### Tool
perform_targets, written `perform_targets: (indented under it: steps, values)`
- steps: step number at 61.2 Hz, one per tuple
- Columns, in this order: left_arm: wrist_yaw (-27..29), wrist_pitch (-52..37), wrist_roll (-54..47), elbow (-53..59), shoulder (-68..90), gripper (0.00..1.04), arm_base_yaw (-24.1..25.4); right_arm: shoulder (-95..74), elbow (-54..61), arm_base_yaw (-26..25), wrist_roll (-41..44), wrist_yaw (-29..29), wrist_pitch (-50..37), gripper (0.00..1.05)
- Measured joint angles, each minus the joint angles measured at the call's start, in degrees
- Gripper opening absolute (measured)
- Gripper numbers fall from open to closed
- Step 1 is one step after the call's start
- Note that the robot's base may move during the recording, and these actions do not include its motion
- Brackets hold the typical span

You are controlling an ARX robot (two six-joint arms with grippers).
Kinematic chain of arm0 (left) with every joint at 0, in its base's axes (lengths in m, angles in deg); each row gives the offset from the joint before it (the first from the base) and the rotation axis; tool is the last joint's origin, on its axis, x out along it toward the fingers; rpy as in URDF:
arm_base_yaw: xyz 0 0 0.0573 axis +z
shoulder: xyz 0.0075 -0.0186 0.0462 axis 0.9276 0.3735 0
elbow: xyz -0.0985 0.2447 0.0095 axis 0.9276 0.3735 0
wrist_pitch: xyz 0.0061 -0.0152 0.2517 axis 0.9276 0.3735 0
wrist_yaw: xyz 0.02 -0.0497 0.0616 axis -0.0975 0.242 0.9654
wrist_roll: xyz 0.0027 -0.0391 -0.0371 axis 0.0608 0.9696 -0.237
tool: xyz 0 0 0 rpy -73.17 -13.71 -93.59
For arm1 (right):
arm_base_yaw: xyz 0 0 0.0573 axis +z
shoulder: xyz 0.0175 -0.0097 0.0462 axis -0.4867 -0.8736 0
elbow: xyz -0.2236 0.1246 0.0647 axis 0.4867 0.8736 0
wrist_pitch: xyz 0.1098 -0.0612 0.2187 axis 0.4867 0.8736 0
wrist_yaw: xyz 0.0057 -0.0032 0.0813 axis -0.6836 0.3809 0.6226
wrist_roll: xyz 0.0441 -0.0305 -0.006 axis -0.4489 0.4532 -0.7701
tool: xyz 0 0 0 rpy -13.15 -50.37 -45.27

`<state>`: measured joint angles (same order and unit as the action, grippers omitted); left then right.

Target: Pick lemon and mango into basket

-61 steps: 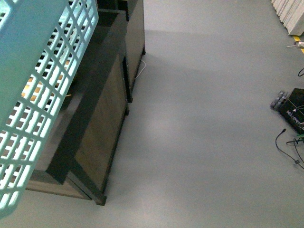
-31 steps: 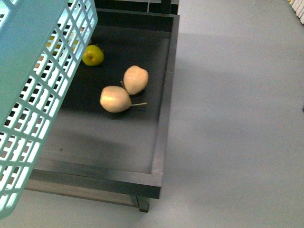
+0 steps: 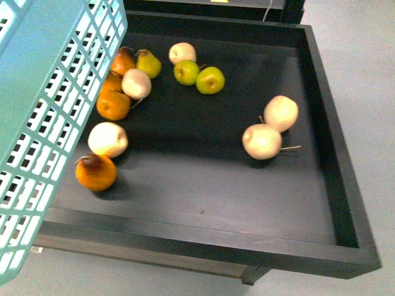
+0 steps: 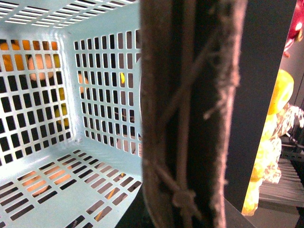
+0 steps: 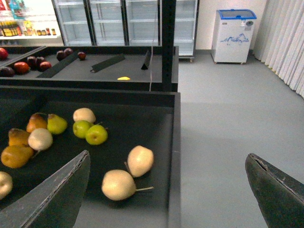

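Now my view has swung onto a fruit table (image 3: 185, 179); right pincer (image 5: 167, 156) wide, left pincer (image 4: 190, 118) unreadable; probable lemon (image 5: 123, 78) sits beyond.

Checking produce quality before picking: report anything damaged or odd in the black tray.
The orange pear-shaped fruit nearest the front rim of the black tray has a dark brown blotch at its stem end, like a bruise. Nothing else stands out.

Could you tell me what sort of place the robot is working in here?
Probably a grocery shop, or a mock-up of one: loose fruit in a black display tray, glass-door fridges behind, and a chest freezer.
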<state>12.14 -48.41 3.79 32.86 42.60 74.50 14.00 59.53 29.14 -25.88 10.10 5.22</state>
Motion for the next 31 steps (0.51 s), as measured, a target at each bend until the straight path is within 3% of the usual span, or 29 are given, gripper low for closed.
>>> perform_targets:
  steps: [31]
  values:
    - [-0.07,0.0,0.02,-0.02,0.02,0.05,0.0,0.0,0.0,0.0,0.0,0.0,0.0,0.96]
